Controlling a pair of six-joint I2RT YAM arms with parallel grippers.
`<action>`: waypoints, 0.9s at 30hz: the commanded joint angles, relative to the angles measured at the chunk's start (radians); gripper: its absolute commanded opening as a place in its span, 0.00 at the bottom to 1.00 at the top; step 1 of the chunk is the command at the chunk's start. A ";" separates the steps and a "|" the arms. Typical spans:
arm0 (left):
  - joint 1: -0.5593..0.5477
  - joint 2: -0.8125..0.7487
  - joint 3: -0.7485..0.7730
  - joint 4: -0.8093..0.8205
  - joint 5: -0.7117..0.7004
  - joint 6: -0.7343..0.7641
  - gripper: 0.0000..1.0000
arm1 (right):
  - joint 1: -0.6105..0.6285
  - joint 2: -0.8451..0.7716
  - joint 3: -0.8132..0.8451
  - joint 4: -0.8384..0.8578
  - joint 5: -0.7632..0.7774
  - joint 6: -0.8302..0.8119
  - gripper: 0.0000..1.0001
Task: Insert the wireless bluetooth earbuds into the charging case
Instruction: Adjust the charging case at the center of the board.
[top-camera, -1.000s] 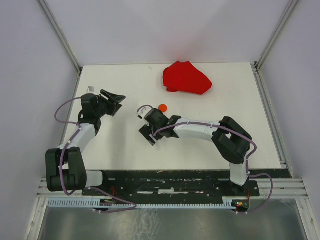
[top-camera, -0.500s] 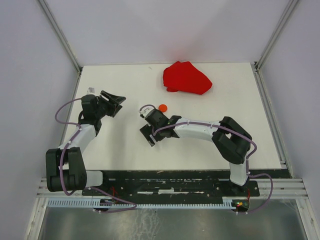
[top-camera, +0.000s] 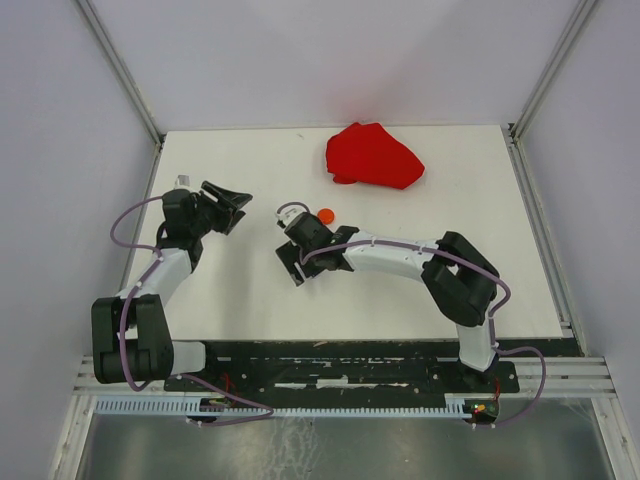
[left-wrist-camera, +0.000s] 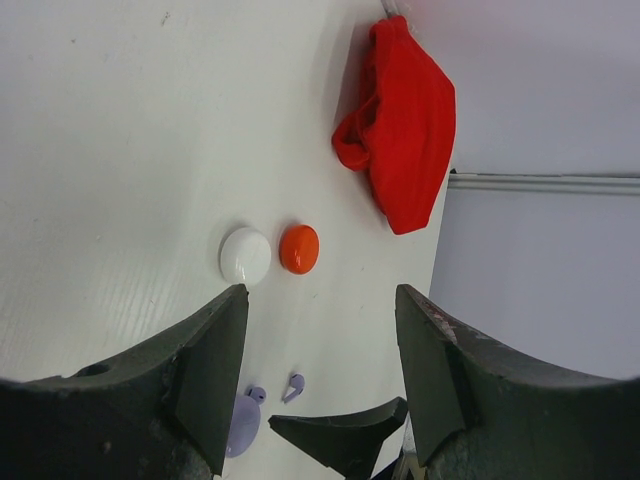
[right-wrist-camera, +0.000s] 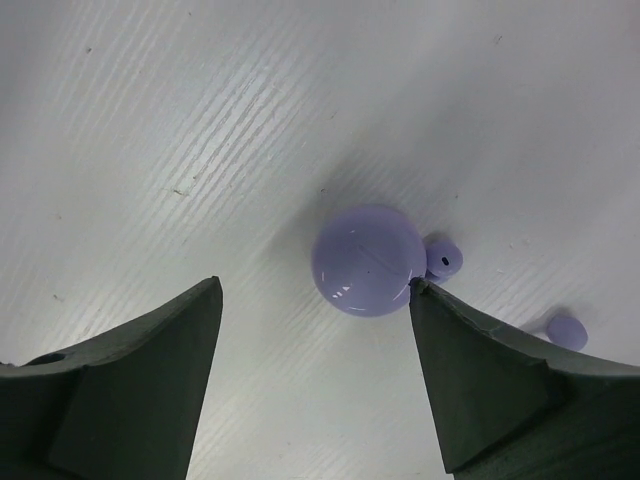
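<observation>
You are on the approach: your right gripper (right-wrist-camera: 313, 300) hangs over the lilac case (right-wrist-camera: 367, 260), fingers spread, pinching nothing. One bud (right-wrist-camera: 443, 260) touches the case; a second bud (right-wrist-camera: 567, 331) lies near. The case looks shut, perhaps, so the next move may call for opening it before picking a bud. Your left gripper (left-wrist-camera: 320, 295), spread too, shows a white case (left-wrist-camera: 245, 255) and orange case (left-wrist-camera: 299, 248) that the right wrist misses.

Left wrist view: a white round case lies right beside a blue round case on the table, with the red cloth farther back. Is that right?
Not quite: beside the white case lies an orange case, not a blue one, as the left wrist view shows. The red cloth does lie farther back.
</observation>
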 joint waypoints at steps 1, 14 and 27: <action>0.012 -0.019 0.007 0.054 0.025 -0.019 0.67 | -0.007 0.022 0.058 -0.030 0.044 0.044 0.83; 0.020 -0.018 0.003 0.061 0.038 -0.020 0.67 | -0.014 0.035 0.076 -0.074 0.072 0.119 0.80; 0.027 -0.019 -0.008 0.070 0.047 -0.026 0.67 | -0.016 0.073 0.095 -0.084 0.050 0.132 0.78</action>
